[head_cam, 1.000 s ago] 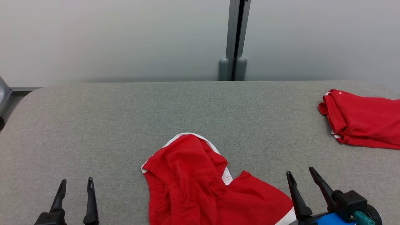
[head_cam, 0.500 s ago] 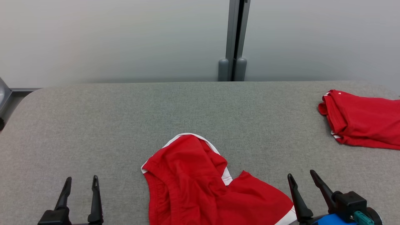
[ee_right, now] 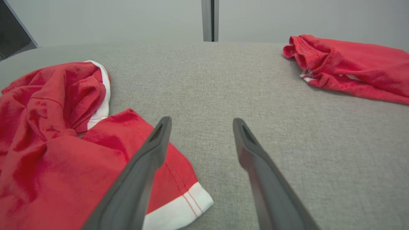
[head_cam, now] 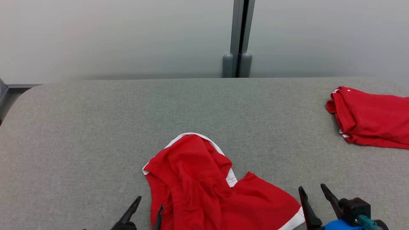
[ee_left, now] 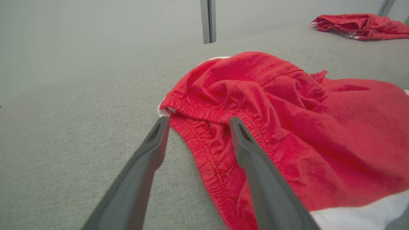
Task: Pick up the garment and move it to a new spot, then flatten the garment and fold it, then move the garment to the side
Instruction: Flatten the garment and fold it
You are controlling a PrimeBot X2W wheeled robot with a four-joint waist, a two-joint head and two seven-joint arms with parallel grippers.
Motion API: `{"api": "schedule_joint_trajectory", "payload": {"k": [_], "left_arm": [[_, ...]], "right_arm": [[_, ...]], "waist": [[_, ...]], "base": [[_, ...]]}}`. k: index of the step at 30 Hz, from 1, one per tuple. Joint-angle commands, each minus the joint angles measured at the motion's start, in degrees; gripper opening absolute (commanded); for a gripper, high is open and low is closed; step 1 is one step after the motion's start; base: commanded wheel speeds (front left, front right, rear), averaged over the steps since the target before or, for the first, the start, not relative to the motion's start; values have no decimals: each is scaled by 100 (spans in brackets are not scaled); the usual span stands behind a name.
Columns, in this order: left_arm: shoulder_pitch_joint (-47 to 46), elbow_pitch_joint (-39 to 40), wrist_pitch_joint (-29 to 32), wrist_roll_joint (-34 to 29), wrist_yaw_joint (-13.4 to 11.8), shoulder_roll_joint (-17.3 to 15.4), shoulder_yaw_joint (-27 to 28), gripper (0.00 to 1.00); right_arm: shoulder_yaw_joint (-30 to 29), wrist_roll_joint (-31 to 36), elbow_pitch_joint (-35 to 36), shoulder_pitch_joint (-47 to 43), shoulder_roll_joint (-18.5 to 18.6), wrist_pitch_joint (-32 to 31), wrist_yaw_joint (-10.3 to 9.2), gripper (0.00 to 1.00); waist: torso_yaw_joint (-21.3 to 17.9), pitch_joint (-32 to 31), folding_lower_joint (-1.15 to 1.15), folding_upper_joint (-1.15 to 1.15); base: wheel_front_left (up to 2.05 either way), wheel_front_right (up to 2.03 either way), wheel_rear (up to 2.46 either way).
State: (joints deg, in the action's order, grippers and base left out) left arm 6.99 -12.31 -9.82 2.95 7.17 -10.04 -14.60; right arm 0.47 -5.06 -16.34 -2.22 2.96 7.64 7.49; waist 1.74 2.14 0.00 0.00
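A crumpled red garment with white trim (head_cam: 204, 185) lies bunched at the near middle of the grey table. My left gripper (head_cam: 150, 203) stands open at its left edge; in the left wrist view its fingers straddle the elastic waistband of the garment (ee_left: 255, 108), with my left gripper (ee_left: 198, 119) holding nothing. My right gripper (head_cam: 313, 188) is open just right of the garment's white-hemmed corner, and in the right wrist view the garment (ee_right: 64, 127) lies to the left of my right gripper (ee_right: 201, 119).
A second red garment (head_cam: 370, 116), folded, lies at the table's far right edge; it is seen as the folded garment (ee_right: 345, 64) in the right wrist view. The grey table (head_cam: 96, 127) ends at a pale wall with a grey post (head_cam: 238, 38).
My left gripper has moved right, from the lower left corner to the garment's left edge. The head camera has tilted slightly. My right gripper has stayed almost where it was.
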Motion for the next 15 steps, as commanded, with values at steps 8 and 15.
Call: {"api": "schedule_joint_trajectory", "payload": {"k": [8,15], "left_arm": [[56,-159,169,302,32,-472,-1286,100],[107,-253,283,555,33,-604,-1704,100]], "right_arm": [[44,-3,-726,326,72,151,1,100],[76,-59,-1135,460,106,250,1,100]], "waist": [[-21,122,0,0],[-37,150,0,0]], "base": [[0,0,0],[0,0,0]]}}
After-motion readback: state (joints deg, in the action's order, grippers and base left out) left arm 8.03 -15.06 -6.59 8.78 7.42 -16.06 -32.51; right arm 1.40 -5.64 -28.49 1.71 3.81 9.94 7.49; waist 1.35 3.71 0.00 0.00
